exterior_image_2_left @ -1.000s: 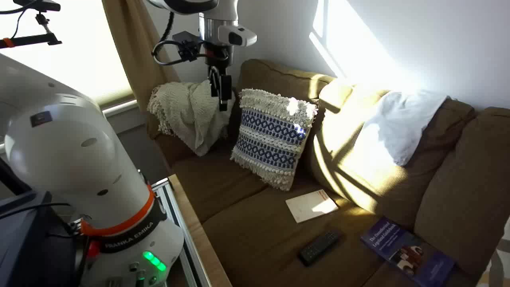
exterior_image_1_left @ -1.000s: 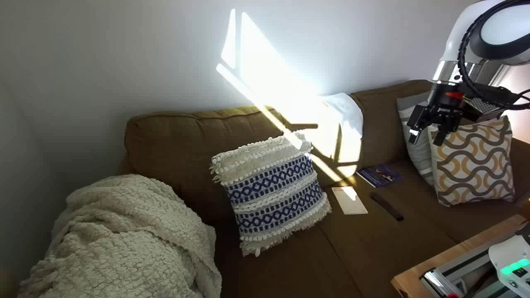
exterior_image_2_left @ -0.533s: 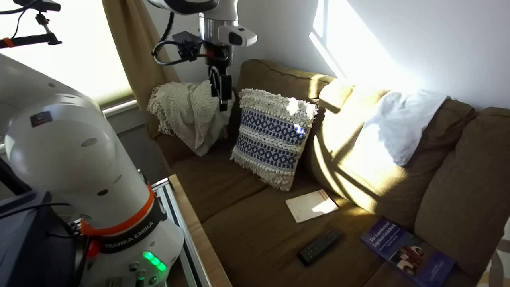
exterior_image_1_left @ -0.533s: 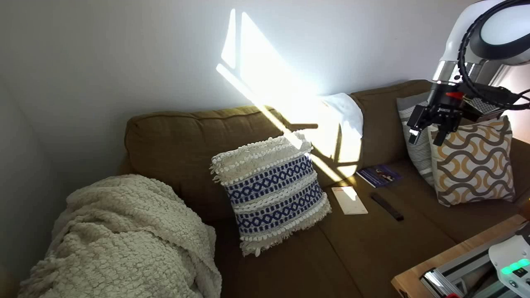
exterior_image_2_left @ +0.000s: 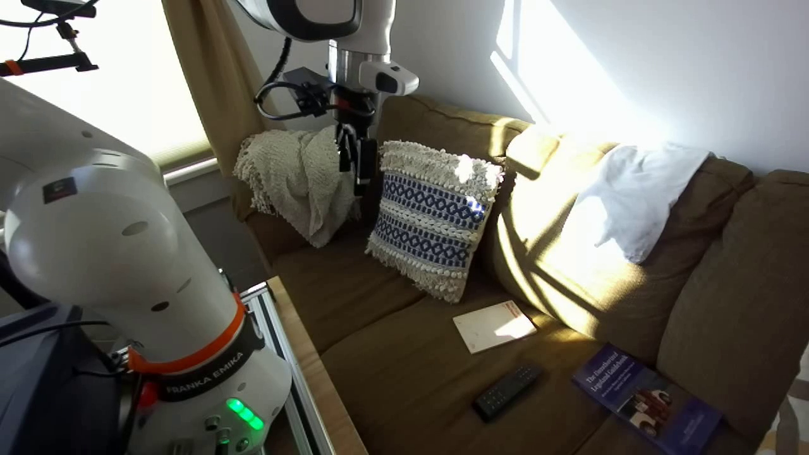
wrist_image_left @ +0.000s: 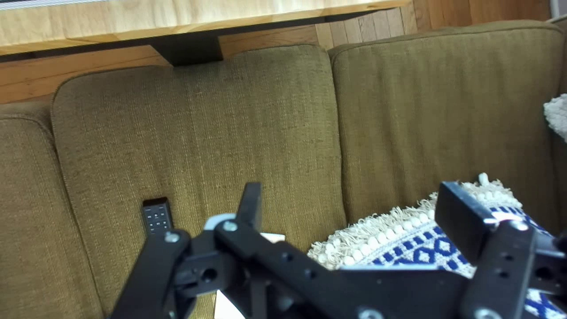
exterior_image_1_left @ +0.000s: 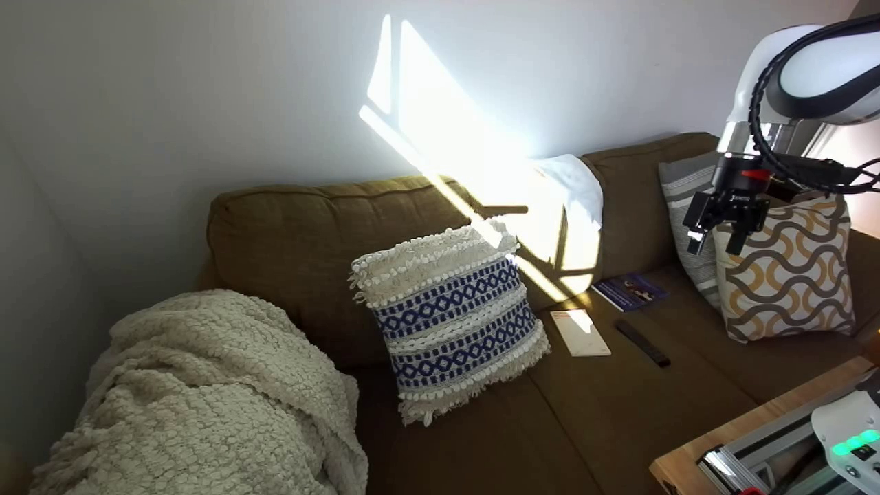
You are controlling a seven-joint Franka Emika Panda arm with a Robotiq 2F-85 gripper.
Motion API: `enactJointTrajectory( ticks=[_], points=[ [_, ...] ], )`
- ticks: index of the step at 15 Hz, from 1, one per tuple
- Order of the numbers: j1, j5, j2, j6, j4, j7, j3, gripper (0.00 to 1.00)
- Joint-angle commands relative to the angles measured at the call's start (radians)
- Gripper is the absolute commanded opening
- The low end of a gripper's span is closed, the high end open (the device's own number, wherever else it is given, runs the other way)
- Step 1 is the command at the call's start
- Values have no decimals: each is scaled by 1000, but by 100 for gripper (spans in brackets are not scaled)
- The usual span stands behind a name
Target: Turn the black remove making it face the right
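black remote (exterior_image_2_left: 507, 393) whole in both exterior views; wrist view: partly hidden behind tool (wrist_image_left: 350, 199). tool spread wide, holding nothing.

The remote (exterior_image_1_left: 641, 342) on the sofa (exterior_image_1_left: 632, 412), booklet (exterior_image_1_left: 581, 337) and book (exterior_image_1_left: 630, 292) near it
In an exterior view the booklet lies left of the remote, the book behind; the cushion (exterior_image_1_left: 454, 323) leans on the backrest (exterior_image_1_left: 295, 234), left of the booklet; the throw (exterior_image_1_left: 213, 392) lies farther left; the cloth (exterior_image_1_left: 584, 189) lies over the backrest; a front pillow (exterior_image_1_left: 784, 289) and a rear pillow (exterior_image_1_left: 701, 275) stand right of the book; the tool (exterior_image_1_left: 715, 245) hangs above the sofa.
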Motion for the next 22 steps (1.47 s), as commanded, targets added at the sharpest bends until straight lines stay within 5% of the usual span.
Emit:
enactJointTrajectory(
  ticks=[1, 6, 7, 16, 22],
  points=[
    [-50, -114, 112, 119, -15, -147, -43, 100],
    [-128, -295, 291, 400, -30, -193, -82, 100],
    [-97, -257, 199, 337, -30, -161, -66, 100],
    [-140, -296, 370, 405, -16, -138, -92, 100],
    [-167, -269, 644, 753, -29, -245, -162, 100]
  ],
)
